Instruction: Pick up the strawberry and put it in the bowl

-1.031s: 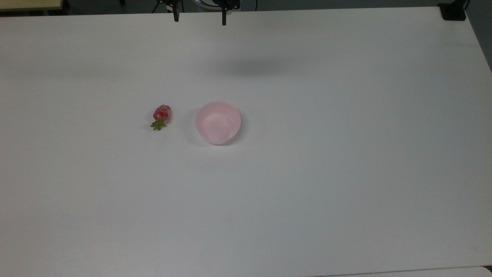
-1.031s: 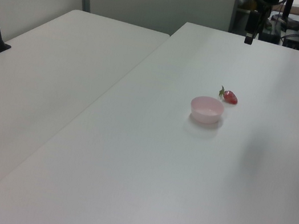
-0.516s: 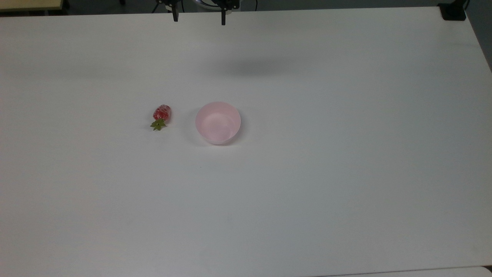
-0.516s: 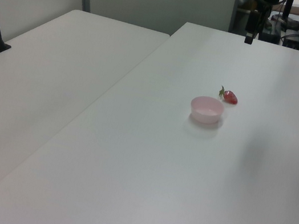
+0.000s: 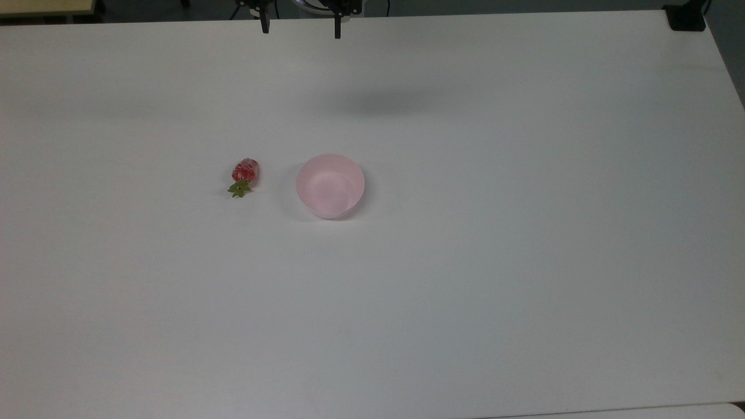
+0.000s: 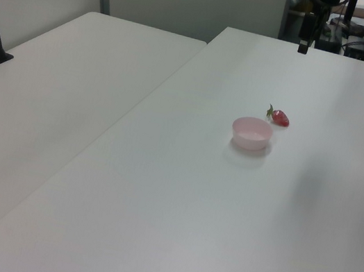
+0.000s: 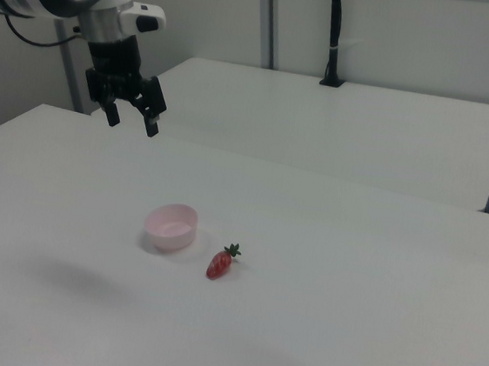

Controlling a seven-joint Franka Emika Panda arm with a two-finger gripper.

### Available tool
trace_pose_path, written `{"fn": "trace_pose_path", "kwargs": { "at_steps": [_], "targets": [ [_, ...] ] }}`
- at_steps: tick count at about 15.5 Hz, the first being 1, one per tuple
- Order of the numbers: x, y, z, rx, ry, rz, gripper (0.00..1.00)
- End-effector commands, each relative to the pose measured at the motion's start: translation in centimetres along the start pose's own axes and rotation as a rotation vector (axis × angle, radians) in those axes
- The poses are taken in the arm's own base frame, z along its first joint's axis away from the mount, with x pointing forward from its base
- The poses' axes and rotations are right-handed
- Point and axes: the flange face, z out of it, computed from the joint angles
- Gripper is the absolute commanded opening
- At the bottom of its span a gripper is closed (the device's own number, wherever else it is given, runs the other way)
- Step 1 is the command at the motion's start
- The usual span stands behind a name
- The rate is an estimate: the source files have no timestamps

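Wide open and holding nothing, the gripper (image 7: 131,123) hangs high above the table (image 5: 524,262), well apart from the bowl (image 5: 330,185) and on its far side in the top view. We see its two dark fingers (image 5: 265,24) with a broad gap between them, pointing down.

We take the bowl as our landmark. The strawberry (image 5: 244,174) lies on the table near the bowl, at the bowl's left in the top view and at its right in the right view, not touching it. It lies on its side, with the green cap (image 5: 239,188) pointing away from the arm's end of the table in the top view. The bowl stands upright and nothing is inside it.

We judge that the strawberry is light and small, so lifting it asks for almost no force. Its skin looks glossy, so it may slip or roll away if the fingers meet it unevenly. We cannot tell whether it is soft or stiff, so a gentle squeeze is safer. We think the best hold is across the red body at its widest part, with one finger on each long side. The leafy cap is thin and would probably bend, so we would not grip there. The bowl also looks light, and a bump could push it.
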Motion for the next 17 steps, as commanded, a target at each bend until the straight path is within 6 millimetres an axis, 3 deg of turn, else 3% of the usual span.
{"fn": "trace_pose_path", "kwargs": {
  "at_steps": [1,6,8,11,14,17],
  "targets": [
    [0.3,2.4,1.2,0.001,-0.013,-0.148,1.0],
    [-0.1,8.4,3.0,-0.001,-0.042,0.034,1.0],
    [-0.2,10.6,4.9,-0.002,-0.03,0.081,1.0],
    [-0.8,14.2,10.8,0.035,0.047,0.255,1.0],
    [-0.8,14.0,17.4,0.028,0.128,0.29,1.0],
    [0.2,13.7,21.3,0.028,0.106,0.285,0.98]
  ]
}}
